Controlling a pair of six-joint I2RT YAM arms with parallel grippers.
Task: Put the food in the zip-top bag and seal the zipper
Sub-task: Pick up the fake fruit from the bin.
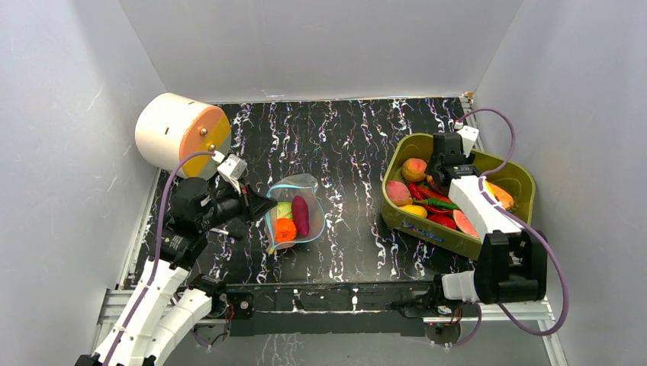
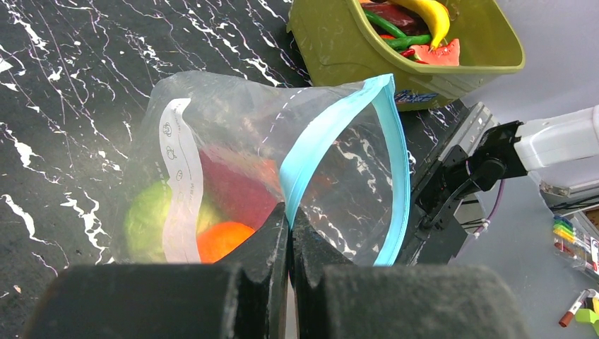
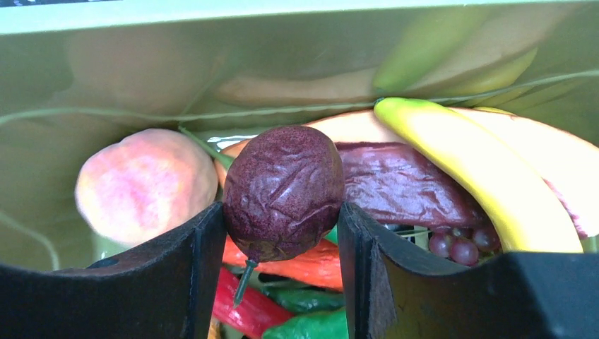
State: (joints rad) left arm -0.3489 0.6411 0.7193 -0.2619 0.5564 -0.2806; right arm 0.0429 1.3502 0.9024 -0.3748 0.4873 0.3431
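The clear zip-top bag (image 1: 296, 210) stands open on the black marbled table. In it lie a green cabbage (image 2: 145, 219), an orange (image 2: 222, 240) and a purple sweet potato (image 2: 233, 187). My left gripper (image 1: 263, 206) is shut on the near side of the light blue zipper (image 2: 311, 145) and holds the mouth up; the pinch shows in the left wrist view (image 2: 289, 212). My right gripper (image 1: 436, 177) is inside the olive-green bin (image 1: 427, 229), shut on a dark purple wrinkled fruit (image 3: 284, 187). A peach (image 3: 145, 183), a banana (image 3: 459, 162) and red peppers (image 3: 247, 300) lie around it.
A white and orange cylinder (image 1: 181, 133) lies at the back left, close behind my left arm. The bin stands at the right, against the grey side wall. Grey walls enclose the table on three sides. My right arm's base (image 2: 459, 176) is at the front right edge of the table.
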